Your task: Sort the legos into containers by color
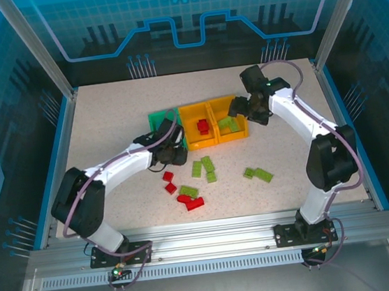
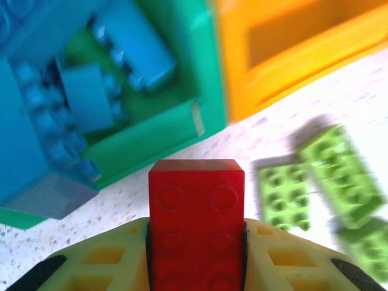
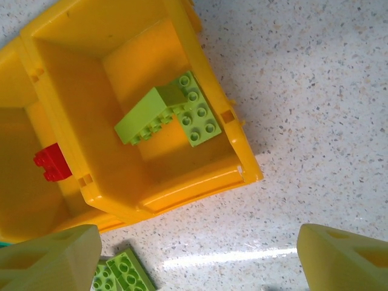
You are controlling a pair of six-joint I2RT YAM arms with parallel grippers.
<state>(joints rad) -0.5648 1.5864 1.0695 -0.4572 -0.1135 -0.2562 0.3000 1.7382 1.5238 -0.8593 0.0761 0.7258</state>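
Note:
My left gripper (image 2: pixel 196 242) is shut on a red lego (image 2: pixel 196 218), held just in front of the green bin (image 2: pixel 151 130), which holds several blue legos (image 2: pixel 91 103). From above, the left gripper (image 1: pixel 169 145) hangs by the green bin (image 1: pixel 157 117). The middle orange-yellow bin (image 1: pixel 199 132) holds a red lego (image 1: pixel 203 125). My right gripper (image 3: pixel 200 257) is open over the table beside the right orange-yellow bin (image 3: pixel 142 115), which holds two lime green legos (image 3: pixel 163 115). Loose lime legos (image 1: pixel 204 167) and red legos (image 1: pixel 186 199) lie on the table.
Two more lime green legos (image 1: pixel 258 174) lie right of centre. The speckled tabletop (image 1: pixel 108 127) is bounded by blue side rails, with an aluminium frame along the near edge.

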